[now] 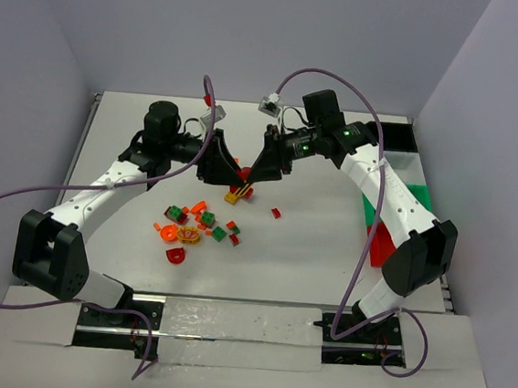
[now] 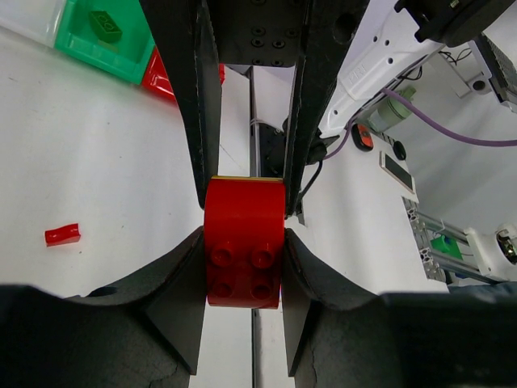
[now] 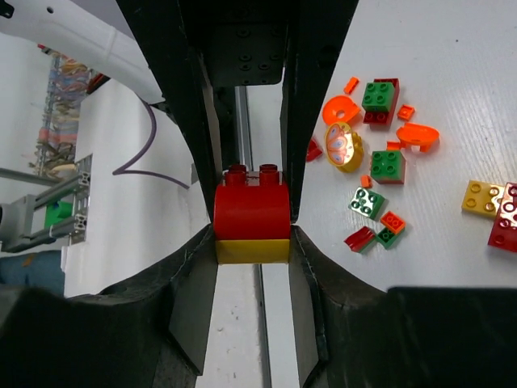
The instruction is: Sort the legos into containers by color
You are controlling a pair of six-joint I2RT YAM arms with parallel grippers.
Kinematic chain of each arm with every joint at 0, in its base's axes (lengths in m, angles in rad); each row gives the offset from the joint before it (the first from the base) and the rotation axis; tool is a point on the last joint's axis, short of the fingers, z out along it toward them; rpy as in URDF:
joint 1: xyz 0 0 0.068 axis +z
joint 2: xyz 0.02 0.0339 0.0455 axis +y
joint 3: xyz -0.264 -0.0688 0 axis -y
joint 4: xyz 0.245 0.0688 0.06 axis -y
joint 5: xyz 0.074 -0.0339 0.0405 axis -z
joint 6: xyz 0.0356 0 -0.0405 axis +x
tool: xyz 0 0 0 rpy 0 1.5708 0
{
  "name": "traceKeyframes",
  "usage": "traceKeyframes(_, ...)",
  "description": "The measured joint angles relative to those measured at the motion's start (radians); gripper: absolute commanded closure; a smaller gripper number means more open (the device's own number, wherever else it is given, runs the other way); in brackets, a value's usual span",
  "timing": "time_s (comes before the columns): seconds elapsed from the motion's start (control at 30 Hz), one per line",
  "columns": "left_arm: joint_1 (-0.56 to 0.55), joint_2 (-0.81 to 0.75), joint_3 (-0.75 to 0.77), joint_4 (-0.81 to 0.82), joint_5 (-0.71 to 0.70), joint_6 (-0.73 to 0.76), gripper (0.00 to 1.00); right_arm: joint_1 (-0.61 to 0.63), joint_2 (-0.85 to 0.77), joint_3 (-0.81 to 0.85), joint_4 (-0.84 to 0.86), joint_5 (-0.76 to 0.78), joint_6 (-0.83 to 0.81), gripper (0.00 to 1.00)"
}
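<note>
Red brick [image 2: 242, 242] stuck on a yellow piece [image 3: 252, 250] hangs over the middle of the worktop [image 1: 317, 255]. The left hand [image 1: 227, 173] is clamped on the red one and the right hand [image 1: 255, 173] on the yellow end, I think to split them. The sorting looks barely begun to me. One green brick [image 2: 105, 26] sits in the green bin [image 2: 105, 61], while the loose pile [image 1: 196, 225] lies at 7 o'clock from the hands.

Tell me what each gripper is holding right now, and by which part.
The left gripper clamps the red brick by its side walls; the right gripper clamps the yellow brick joined to it, also by its sides.
</note>
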Motion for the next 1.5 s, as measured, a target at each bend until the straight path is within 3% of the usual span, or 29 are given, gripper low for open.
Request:
traceKeyframes(0.07, 0.000, 0.000, 0.000, -0.001, -0.001, 0.001, 0.91, 0.000, 0.000, 0.000, -0.003, 0.000, -0.008, 0.86)
traceKeyframes(0.13, -0.001, 0.000, 0.000, -0.004, -0.002, 0.002, 0.74, 0.000, 0.000, 0.000, -0.008, 0.000, -0.017, 0.97)
traceKeyframes(0.23, -0.002, 0.000, 0.001, -0.016, -0.006, 0.012, 0.62, 0.000, 0.000, 0.000, -0.019, 0.001, -0.032, 1.00)
traceKeyframes(0.53, -0.009, 0.000, 0.009, -0.066, -0.015, 0.053, 0.59, 0.002, 0.000, 0.000, -0.052, 0.008, -0.075, 1.00)
traceKeyframes(0.73, -0.011, 0.000, 0.009, -0.071, -0.016, 0.048, 0.48, 0.003, 0.000, 0.000, -0.069, 0.013, -0.097, 1.00)
traceKeyframes(1.0, -0.006, 0.000, 0.015, -0.073, -0.017, 0.045, 0.51, 0.005, 0.000, -0.001, -0.106, 0.034, -0.125, 1.00)
traceKeyframes(1.27, -0.006, 0.000, 0.015, -0.083, -0.019, 0.049, 0.45, 0.006, 0.000, -0.001, -0.108, 0.036, -0.124, 1.00)
traceKeyframes(1.43, -0.006, 0.000, 0.020, -0.091, -0.020, 0.054, 0.58, 0.006, 0.000, -0.001, -0.108, 0.033, -0.113, 1.00)
traceKeyframes(1.5, -0.005, 0.000, 0.020, -0.093, -0.018, 0.057, 0.67, 0.006, 0.000, 0.000, -0.108, 0.032, -0.110, 1.00)
